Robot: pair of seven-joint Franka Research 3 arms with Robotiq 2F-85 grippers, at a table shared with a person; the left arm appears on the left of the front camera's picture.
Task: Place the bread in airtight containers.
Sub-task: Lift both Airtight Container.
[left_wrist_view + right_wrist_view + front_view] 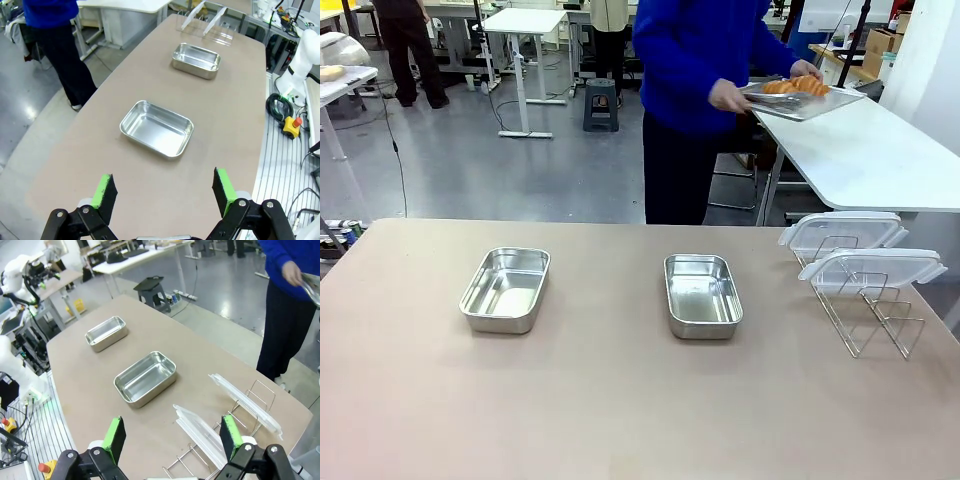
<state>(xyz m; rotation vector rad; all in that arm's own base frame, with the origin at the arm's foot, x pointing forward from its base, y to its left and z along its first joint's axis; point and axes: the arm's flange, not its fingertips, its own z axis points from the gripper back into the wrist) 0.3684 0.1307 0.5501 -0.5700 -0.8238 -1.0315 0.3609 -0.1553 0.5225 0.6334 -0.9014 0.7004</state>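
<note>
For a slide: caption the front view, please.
Empty left tin and right tin on the table; clear lids on a wire rack; behind, a person holds a tray of croissants.

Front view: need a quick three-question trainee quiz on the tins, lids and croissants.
1. True or false: both tins are empty.
2. Where are the croissants? A) in a tin B) on the tray the person is handling C) on the tan table
3. How many clear lids lean in the wire rack?
Key: 1 true; 2 B; 3 two.
</note>
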